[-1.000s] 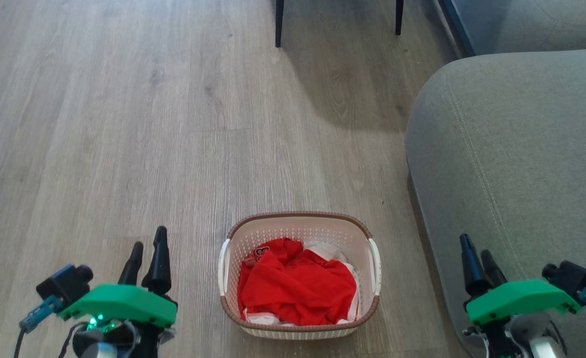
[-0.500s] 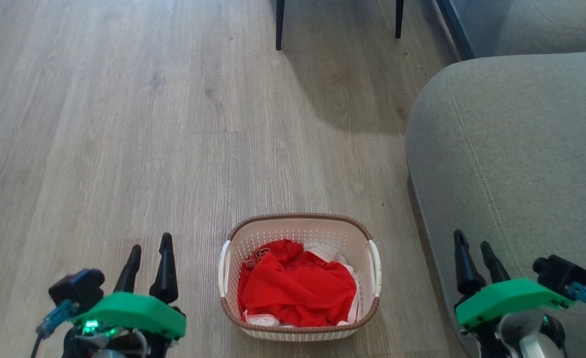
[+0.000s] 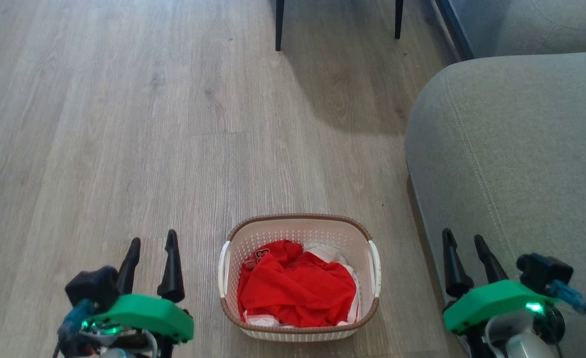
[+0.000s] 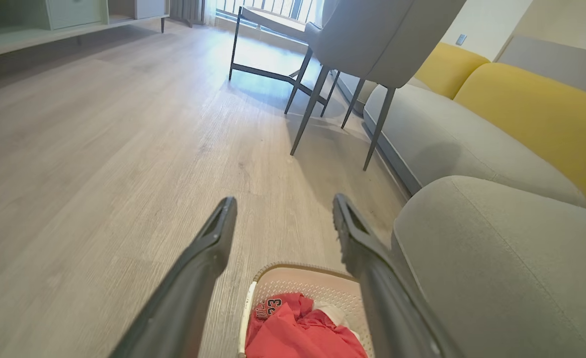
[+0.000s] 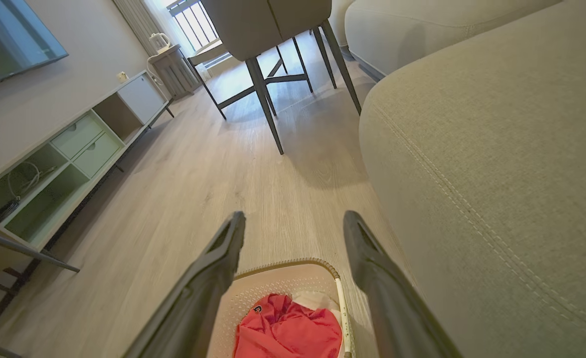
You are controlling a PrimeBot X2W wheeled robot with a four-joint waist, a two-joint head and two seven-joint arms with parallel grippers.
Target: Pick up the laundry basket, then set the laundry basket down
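I've got the laundry basket (image 3: 297,231) sitting on the wood floor (image 3: 124,124), low centre in the head view, right in front of me and between my two arms. It's upright, brown rim up, with a white handle on each short side. Inside is a crumpled red garment (image 3: 297,286) with some white cloth (image 3: 325,251) under it toward the back right. The left gripper (image 3: 153,237) is just left of the basket, fingers pointing forward over bare floor. Its jaws are spread wide with nothing between them, and it's not touching the basket. The right gripper (image 3: 462,234) is off to the basket's right, also spread wide and holding nothing. It shows in front of the near edge of the grey sofa (image 3: 516,164), and I can't tell whether it touches the fabric. There's a clear strip of floor between it and the right handle (image 3: 375,266). In the left wrist view the basket's far end peeks up between my two fingers at the bottom edge, and it's the same story in the right wrist view. Two dark chair legs (image 3: 279,22) stand on the floor well beyond the basket, casting a shadow toward the sofa. The basket is on the ground, not lifted.
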